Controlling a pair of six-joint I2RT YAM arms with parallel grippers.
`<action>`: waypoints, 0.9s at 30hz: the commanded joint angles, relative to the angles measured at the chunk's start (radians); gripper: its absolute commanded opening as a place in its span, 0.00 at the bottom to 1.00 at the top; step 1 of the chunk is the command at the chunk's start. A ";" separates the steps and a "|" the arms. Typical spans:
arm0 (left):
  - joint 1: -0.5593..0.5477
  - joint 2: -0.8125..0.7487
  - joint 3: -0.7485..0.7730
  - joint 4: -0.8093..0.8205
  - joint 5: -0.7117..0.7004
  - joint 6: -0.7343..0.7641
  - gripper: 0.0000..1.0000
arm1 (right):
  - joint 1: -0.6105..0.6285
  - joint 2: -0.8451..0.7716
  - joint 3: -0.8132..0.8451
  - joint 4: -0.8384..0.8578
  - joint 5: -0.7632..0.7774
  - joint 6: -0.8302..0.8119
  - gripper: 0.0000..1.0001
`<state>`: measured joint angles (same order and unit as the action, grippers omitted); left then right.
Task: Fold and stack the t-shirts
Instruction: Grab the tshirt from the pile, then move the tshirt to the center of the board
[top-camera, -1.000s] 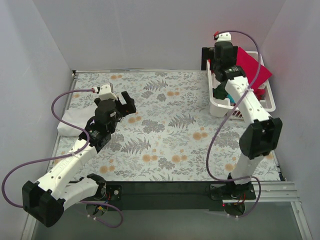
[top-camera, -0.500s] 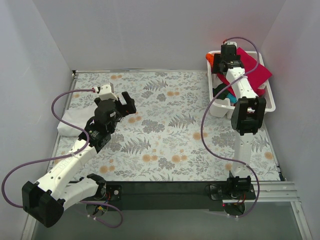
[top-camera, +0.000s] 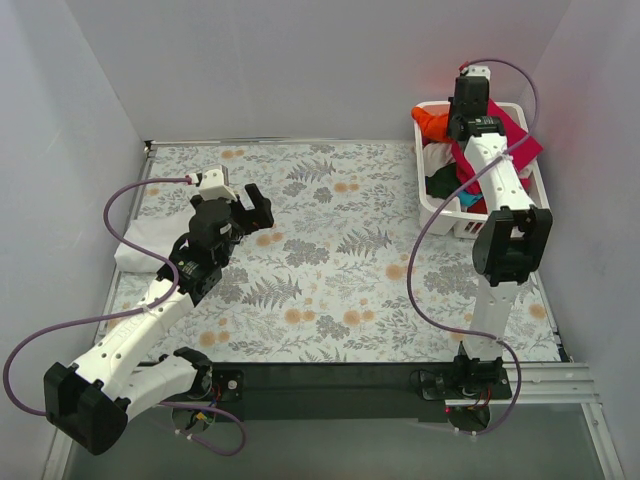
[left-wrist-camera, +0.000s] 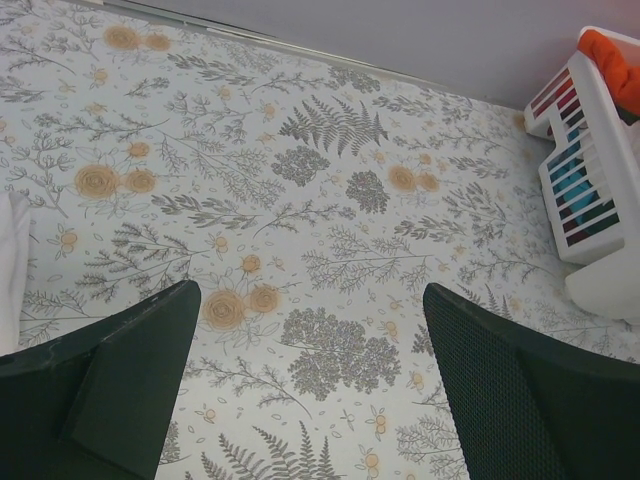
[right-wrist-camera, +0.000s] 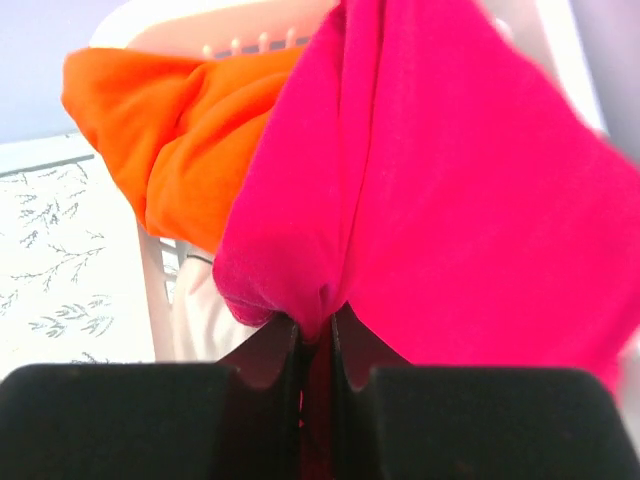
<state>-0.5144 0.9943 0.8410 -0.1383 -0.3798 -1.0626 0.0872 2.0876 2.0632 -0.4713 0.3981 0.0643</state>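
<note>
Hanging from a pinched fold, the crimson-pink t-shirt (right-wrist-camera: 450, 200) is clamped between the pressed-together fingers of the right gripper (right-wrist-camera: 316, 345). Its cloth spreads up and to the right of the fingertips, over the white slotted basket (top-camera: 437, 208). Just left of those fingers the orange t-shirt (right-wrist-camera: 180, 130) slumps over the basket's rim.

Within the last second the right arm has come down a little and the gripper has closed, with the pink cloth bunching beneath it. The grasp looks made and the lift-out is only beginning; nothing has reached the table.

The left gripper (left-wrist-camera: 310, 300) has not moved. Its fingers are spread wide and empty above the floral tablecloth (left-wrist-camera: 330, 190), with a white cloth (left-wrist-camera: 8, 270) lying off to their left.
</note>
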 joint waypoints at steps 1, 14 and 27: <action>-0.003 -0.022 0.018 -0.004 0.015 0.006 0.86 | 0.039 -0.155 -0.040 0.092 0.054 -0.037 0.01; -0.003 -0.040 0.010 -0.001 0.016 -0.008 0.86 | 0.377 -0.543 -0.196 0.223 0.196 -0.230 0.01; -0.003 -0.048 -0.062 0.019 0.094 -0.076 0.85 | 0.476 -0.856 -0.765 0.191 -0.242 0.057 0.82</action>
<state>-0.5144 0.9325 0.8062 -0.1196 -0.3286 -1.1118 0.5529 1.2404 1.4399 -0.2844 0.1944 0.0219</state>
